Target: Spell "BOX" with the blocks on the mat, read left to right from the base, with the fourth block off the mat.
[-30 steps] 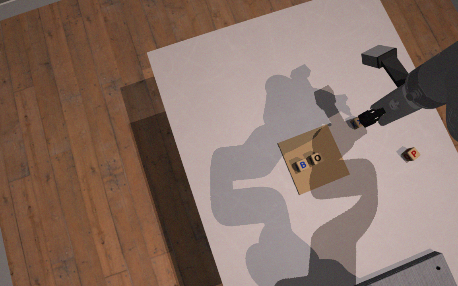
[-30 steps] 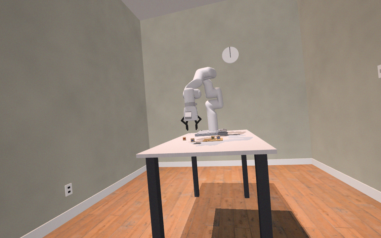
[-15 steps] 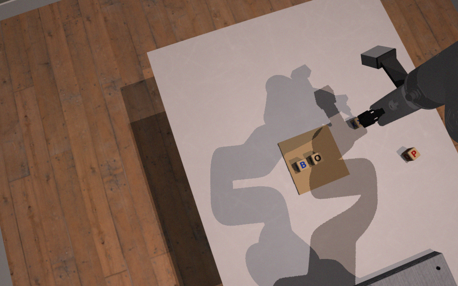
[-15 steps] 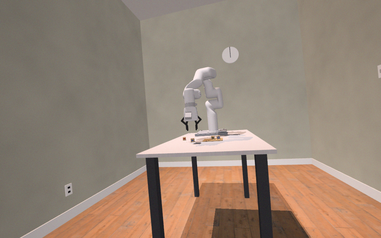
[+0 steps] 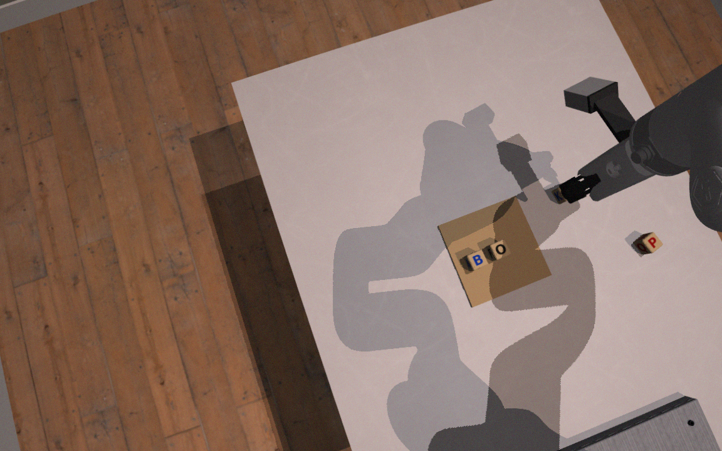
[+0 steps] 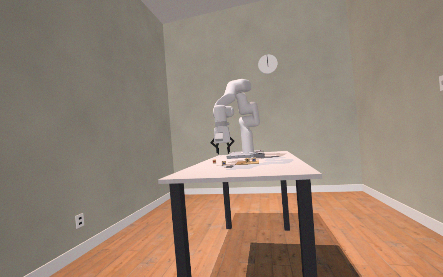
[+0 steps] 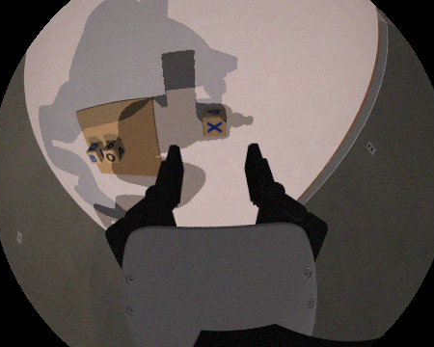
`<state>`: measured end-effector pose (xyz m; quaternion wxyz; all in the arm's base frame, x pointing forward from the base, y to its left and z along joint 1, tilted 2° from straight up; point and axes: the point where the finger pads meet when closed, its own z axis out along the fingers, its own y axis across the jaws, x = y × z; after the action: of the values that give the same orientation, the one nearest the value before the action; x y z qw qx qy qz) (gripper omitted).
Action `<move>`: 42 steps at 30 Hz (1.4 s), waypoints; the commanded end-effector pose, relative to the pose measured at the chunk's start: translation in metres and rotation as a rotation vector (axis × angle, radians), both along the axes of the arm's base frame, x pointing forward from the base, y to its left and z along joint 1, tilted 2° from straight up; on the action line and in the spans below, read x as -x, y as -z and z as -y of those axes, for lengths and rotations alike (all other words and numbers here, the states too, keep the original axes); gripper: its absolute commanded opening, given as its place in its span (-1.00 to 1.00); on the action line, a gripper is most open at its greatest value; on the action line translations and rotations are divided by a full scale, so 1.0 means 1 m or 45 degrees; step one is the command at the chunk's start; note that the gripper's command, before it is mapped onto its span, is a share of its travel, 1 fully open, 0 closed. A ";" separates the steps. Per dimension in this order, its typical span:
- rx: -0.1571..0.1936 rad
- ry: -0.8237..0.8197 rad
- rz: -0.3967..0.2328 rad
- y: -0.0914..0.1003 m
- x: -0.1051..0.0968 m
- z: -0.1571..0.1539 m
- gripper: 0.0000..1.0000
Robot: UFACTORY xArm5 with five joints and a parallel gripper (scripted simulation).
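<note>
The tan mat [image 5: 487,253] lies on the white table. On it the B block [image 5: 476,260] and the O block [image 5: 499,248] sit side by side, with a small gap between them. The X block [image 7: 213,122] lies on the table just off the mat's corner; in the top view it [image 5: 558,194] is mostly hidden under my fingers. My gripper [image 7: 213,156] hangs well above the table, over the X block, partly open and empty; it also shows in the exterior view [image 6: 222,148]. The P block [image 5: 648,242] lies alone on the table, well off the mat.
The robot base plate [image 5: 644,429] sits at the table's far end in the exterior view. The table edge [image 7: 355,122] runs well to the right of the X block in the wrist view. The arm's shadows fall across the mat and table.
</note>
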<state>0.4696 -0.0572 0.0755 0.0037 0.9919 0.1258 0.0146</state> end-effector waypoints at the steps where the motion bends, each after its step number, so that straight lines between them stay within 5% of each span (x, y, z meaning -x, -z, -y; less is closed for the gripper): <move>1: 0.001 0.000 0.005 0.007 -0.002 0.000 0.26; 22: 0.001 0.000 0.005 0.032 -0.003 0.001 0.26; 42: 0.001 0.000 0.005 0.035 -0.003 0.001 0.26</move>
<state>0.4711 -0.0579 0.0393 0.0037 0.9919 0.1258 0.0145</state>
